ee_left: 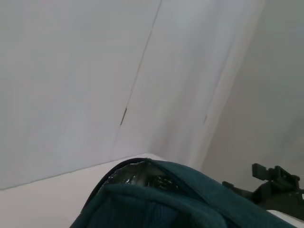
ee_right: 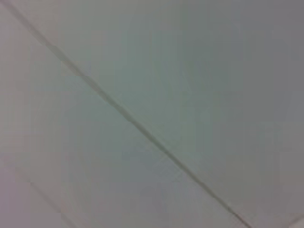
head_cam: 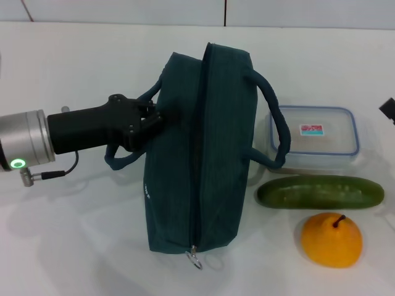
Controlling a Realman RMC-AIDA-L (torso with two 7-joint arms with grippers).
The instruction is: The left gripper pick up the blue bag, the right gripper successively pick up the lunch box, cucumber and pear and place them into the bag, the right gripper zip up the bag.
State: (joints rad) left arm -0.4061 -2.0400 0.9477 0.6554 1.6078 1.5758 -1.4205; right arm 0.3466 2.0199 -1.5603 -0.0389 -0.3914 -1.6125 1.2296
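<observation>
The left hand (head_cam: 150, 123) is pinching the side of the blue bag (head_cam: 200, 154), which lies on the desk (head_cam: 74, 234) with its zip open. The lunch box (head_cam: 315, 137), cucumber (head_cam: 320, 192) and pear (head_cam: 331, 239) wait beside it. It should lift slowly and hold tight.

You can't see the left gripper's (head_cam: 150, 122) fingertips where they meet the bag (head_cam: 200, 154) and its near handle, the right gripper (head_cam: 387, 110) is cut off at the head view's edge (only a black corner shows), and the bag hides part of the lunch box (head_cam: 315, 139).
</observation>
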